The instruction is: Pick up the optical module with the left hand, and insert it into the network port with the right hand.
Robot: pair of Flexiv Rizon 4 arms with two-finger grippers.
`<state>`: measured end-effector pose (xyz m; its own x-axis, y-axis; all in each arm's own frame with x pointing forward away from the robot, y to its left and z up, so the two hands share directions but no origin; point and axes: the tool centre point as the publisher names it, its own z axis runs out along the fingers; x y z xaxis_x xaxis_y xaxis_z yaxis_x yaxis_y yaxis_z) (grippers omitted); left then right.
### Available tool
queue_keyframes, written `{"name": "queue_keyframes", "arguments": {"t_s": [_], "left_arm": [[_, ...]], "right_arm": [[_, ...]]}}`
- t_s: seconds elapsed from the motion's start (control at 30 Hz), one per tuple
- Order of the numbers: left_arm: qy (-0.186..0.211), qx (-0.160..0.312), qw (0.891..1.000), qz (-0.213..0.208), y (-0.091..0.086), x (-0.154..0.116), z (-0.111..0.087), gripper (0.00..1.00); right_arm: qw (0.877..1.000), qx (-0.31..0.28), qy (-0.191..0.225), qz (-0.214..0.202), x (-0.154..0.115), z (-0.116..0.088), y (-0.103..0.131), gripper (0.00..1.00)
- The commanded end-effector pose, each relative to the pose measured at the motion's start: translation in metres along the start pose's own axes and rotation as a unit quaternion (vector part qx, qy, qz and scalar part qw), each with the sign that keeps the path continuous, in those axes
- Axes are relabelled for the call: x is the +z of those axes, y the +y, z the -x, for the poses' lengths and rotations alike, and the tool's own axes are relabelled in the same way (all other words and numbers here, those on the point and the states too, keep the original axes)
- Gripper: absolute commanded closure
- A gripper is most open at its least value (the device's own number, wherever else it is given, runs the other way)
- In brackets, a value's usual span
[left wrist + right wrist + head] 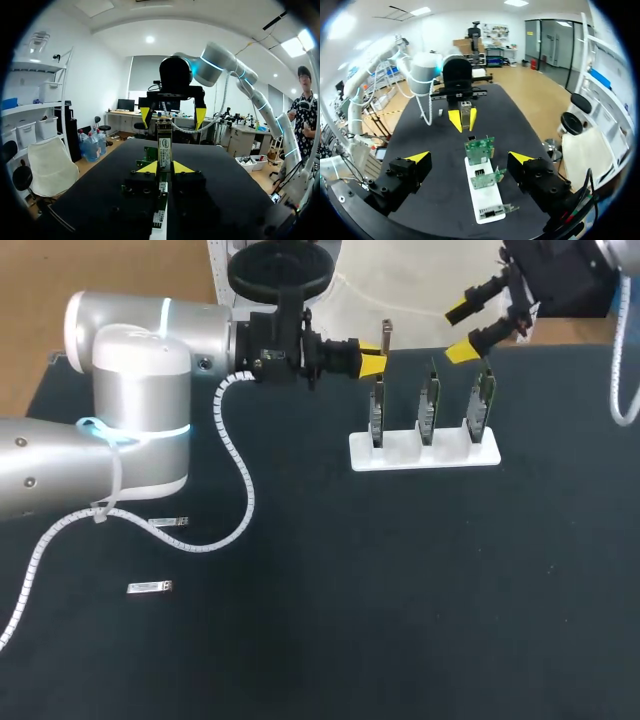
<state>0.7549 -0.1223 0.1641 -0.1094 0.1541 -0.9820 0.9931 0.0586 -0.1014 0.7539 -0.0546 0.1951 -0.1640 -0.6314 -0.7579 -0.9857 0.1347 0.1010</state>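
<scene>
Table (330, 630) view: left arm (140, 370) reaches in, left pincer (374, 358) clamped on the module (386, 332), held upright just beside the rack's (425, 454) near board (378, 412). Right pincer (461, 332) is wide and empty over the far board (482, 400). Risk: a skewed regrip at handover could drop the module or jam it at the port.

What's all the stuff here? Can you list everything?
held optical module: 1, silver, upright between the left gripper's fingers
spare optical modules: 2, silver, flat on the table's left side
circuit boards: 3, green, upright in a row in the stand
stand: 1, white, far middle of table
table: 1, black
left gripper: 1, yellow-tipped, shut on the module, by the row's left end
right gripper: 1, yellow-tipped, open, near the row's right end
</scene>
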Motion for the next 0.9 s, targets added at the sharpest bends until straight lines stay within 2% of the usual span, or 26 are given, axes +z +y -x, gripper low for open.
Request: {"name": "queue_keyframes", "arguments": {"t_s": [0.03,0.3,0.7,0.9], "left_arm": [[0.0,0.0,1.0,-0.001,0.002,0.001,0.0,1.0],[0.0,0.0,1.0,-0.001,0.002,0.001,0.0,1.0],[0.0,0.0,1.0,-0.001,0.002,0.001,0.0,1.0],[0.0,0.0,1.0,-0.001,0.002,0.001,0.0,1.0]], "right_arm": [[0.992,-0.006,0.002,0.125,0.008,0.007,-0.009,0.0],[0.993,-0.017,0.008,0.118,0.02,0.019,-0.01,0.0],[1.0,-0.01,-0.021,0.017,0.027,0.026,0.01,0.0],[0.999,-0.012,-0.028,0.016,0.033,0.029,0.014,0.0]]}}
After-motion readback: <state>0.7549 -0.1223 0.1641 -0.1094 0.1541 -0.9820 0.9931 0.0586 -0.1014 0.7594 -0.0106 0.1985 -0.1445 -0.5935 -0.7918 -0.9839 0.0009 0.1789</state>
